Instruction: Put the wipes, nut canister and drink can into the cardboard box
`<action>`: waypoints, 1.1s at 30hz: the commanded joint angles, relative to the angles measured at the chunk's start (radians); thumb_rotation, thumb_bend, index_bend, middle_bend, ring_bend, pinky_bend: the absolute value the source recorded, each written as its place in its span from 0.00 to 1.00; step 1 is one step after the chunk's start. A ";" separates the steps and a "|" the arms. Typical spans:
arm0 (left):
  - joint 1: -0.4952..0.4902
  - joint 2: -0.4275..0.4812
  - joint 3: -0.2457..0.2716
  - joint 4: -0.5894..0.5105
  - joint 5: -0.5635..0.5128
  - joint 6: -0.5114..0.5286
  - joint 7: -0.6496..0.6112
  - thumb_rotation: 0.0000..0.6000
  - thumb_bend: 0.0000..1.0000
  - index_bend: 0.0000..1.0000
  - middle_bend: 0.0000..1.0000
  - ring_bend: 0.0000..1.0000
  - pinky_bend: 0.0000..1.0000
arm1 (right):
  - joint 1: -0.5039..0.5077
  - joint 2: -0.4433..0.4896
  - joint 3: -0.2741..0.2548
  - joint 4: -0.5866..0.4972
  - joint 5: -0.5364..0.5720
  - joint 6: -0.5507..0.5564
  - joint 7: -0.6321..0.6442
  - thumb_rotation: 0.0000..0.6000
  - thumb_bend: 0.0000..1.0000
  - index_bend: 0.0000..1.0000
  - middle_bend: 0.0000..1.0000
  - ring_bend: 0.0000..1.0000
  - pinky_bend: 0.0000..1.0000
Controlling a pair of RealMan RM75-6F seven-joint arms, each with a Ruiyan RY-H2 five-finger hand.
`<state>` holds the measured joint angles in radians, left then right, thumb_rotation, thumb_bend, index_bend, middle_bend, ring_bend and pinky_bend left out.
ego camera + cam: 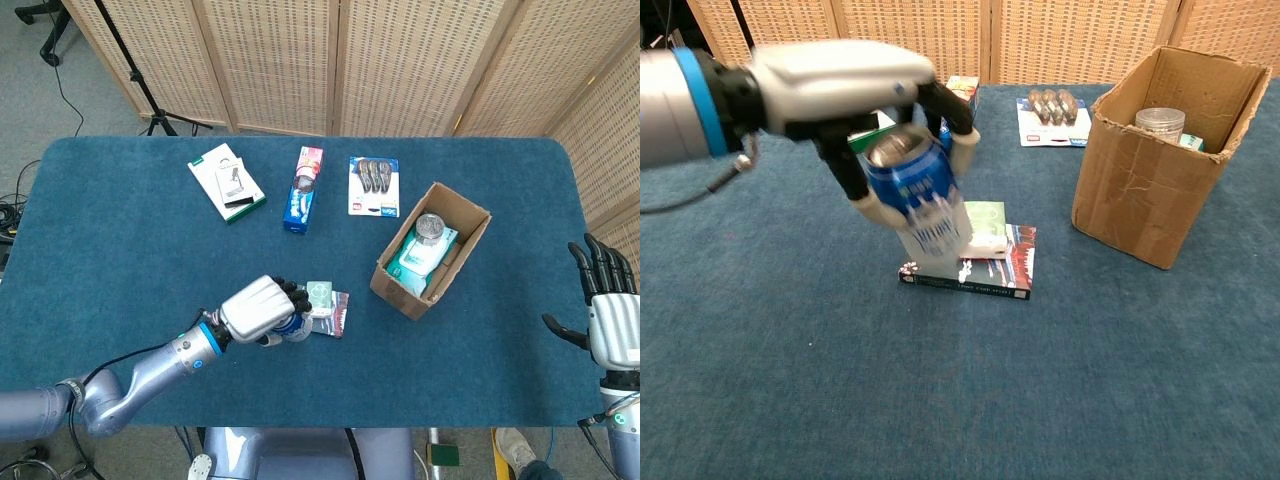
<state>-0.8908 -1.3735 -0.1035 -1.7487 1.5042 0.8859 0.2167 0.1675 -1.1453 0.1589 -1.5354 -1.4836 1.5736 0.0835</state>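
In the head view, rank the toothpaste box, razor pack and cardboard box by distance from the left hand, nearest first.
From the left hand:
1. Toothpaste box, straight up the table.
2. Cardboard box, off to the right.
3. Razor pack, far side, rightward.

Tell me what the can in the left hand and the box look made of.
Drink can: apparently thin metal, glossy blue-and-white printed wall, silvery rimmed top. The left hand holds it with its fingers wrapped around it. Cardboard box: matte brown cardboard, with creases and raw flap edges; open top.
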 commanded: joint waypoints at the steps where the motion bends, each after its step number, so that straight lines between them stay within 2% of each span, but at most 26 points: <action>1: -0.032 -0.069 0.012 -0.017 -0.020 -0.050 0.072 1.00 0.18 0.60 0.54 0.43 0.52 | -0.001 0.003 0.001 -0.002 0.001 -0.003 0.005 1.00 0.00 0.00 0.00 0.00 0.06; 5: -0.065 -0.177 0.030 0.019 -0.050 -0.104 0.161 1.00 0.18 0.60 0.54 0.43 0.52 | -0.002 0.008 0.000 -0.005 0.000 -0.011 0.015 1.00 0.00 0.00 0.00 0.00 0.06; 9: -0.067 -0.210 0.041 0.042 -0.065 -0.103 0.226 1.00 0.17 0.60 0.54 0.43 0.52 | -0.001 0.010 0.001 -0.006 -0.002 -0.015 0.017 1.00 0.00 0.00 0.00 0.00 0.06; 13: -0.062 -0.218 0.060 0.050 -0.069 -0.095 0.284 1.00 0.10 0.60 0.51 0.41 0.52 | -0.002 0.012 0.002 -0.007 0.000 -0.018 0.020 1.00 0.00 0.00 0.00 0.00 0.06; 15: -0.059 -0.216 0.067 0.049 -0.076 -0.094 0.305 1.00 0.04 0.53 0.40 0.35 0.51 | -0.002 0.013 0.003 -0.007 -0.002 -0.019 0.020 1.00 0.00 0.00 0.00 0.00 0.06; 17: -0.058 -0.204 0.072 0.035 -0.099 -0.104 0.318 1.00 0.00 0.36 0.16 0.16 0.41 | -0.004 0.014 0.002 -0.008 -0.004 -0.018 0.018 1.00 0.00 0.00 0.00 0.00 0.06; 19: -0.056 -0.186 0.069 0.003 -0.119 -0.106 0.318 1.00 0.00 0.21 0.02 0.03 0.27 | -0.004 0.014 0.002 -0.010 -0.005 -0.018 0.016 1.00 0.00 0.00 0.00 0.00 0.06; 20: -0.054 -0.180 0.067 -0.008 -0.115 -0.098 0.313 1.00 0.00 0.15 0.00 0.00 0.23 | -0.005 0.014 0.001 -0.011 -0.005 -0.019 0.015 1.00 0.00 0.00 0.00 0.00 0.06; 23: -0.041 -0.155 0.064 -0.031 -0.082 -0.057 0.293 1.00 0.00 0.10 0.00 0.00 0.18 | -0.005 0.014 0.000 -0.013 -0.008 -0.020 0.010 1.00 0.00 0.00 0.00 0.00 0.05; 33: 0.037 0.012 0.056 -0.098 0.030 0.111 0.173 1.00 0.00 0.10 0.00 0.00 0.14 | -0.005 0.011 -0.006 -0.018 -0.020 -0.024 -0.010 1.00 0.00 0.00 0.00 0.00 0.05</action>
<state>-0.8802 -1.4033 -0.0467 -1.8345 1.5034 0.9531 0.4198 0.1623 -1.1340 0.1537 -1.5532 -1.5020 1.5495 0.0739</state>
